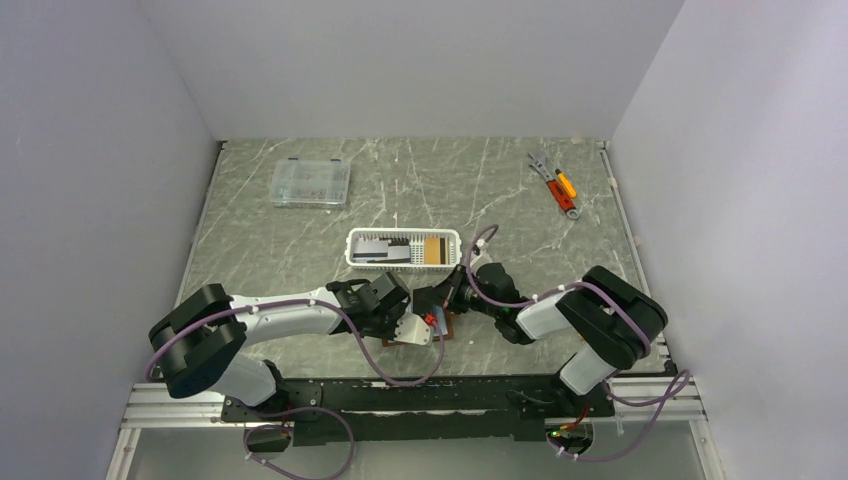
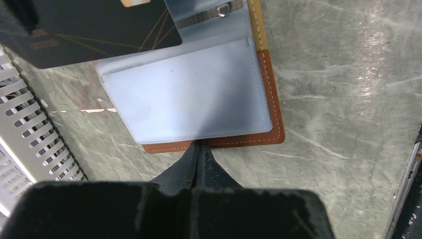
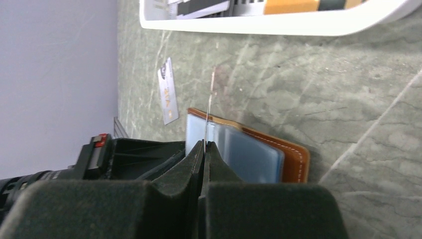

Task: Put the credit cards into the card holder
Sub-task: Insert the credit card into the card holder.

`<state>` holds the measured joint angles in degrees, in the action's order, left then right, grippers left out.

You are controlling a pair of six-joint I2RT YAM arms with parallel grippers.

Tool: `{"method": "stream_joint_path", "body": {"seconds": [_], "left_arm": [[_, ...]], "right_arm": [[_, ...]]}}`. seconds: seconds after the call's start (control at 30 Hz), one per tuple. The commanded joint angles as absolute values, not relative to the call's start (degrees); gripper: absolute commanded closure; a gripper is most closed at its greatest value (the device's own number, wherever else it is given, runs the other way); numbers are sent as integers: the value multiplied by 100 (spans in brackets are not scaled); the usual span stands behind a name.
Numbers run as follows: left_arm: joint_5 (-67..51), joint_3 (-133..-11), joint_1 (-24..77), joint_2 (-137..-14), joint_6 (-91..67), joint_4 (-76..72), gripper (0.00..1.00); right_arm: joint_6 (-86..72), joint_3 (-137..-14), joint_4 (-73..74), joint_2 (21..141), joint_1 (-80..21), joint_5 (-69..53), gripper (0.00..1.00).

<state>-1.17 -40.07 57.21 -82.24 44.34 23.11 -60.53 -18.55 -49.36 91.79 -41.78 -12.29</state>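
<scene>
The card holder (image 2: 271,107) lies open on the table, brown leather with pale blue sleeves (image 2: 189,94). It also shows in the right wrist view (image 3: 293,159) and the top view (image 1: 452,325). My left gripper (image 2: 200,146) is shut, its tips at the holder's near edge. My right gripper (image 3: 204,144) is shut on a black credit card (image 2: 89,30), seen edge-on in the right wrist view (image 3: 209,109), held over the open holder. Both grippers meet there in the top view, the left (image 1: 425,325) and the right (image 1: 440,300). More credit cards (image 1: 400,248) sit in the basket.
The white slotted basket (image 1: 404,263) stands just behind the holder and shows at the left of the left wrist view (image 2: 30,134). A small pale printed piece (image 3: 168,97) lies on the table beside the holder. A clear compartment box (image 1: 311,183) is back left and hand tools (image 1: 556,185) back right.
</scene>
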Motion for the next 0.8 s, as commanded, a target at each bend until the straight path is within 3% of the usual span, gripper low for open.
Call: {"method": "stream_joint_path", "body": {"seconds": [0.0,0.77], "left_arm": [[-863,-3689,5870,-8448,4202,2656,100],[-744,-3727,5893,-8402,4165,2689,100]], "right_arm": [[-6015,-1768,-5287,8847,-4212,-1071,100],[-6032,-1703,-5604,9331,-4608,-711,100]]}}
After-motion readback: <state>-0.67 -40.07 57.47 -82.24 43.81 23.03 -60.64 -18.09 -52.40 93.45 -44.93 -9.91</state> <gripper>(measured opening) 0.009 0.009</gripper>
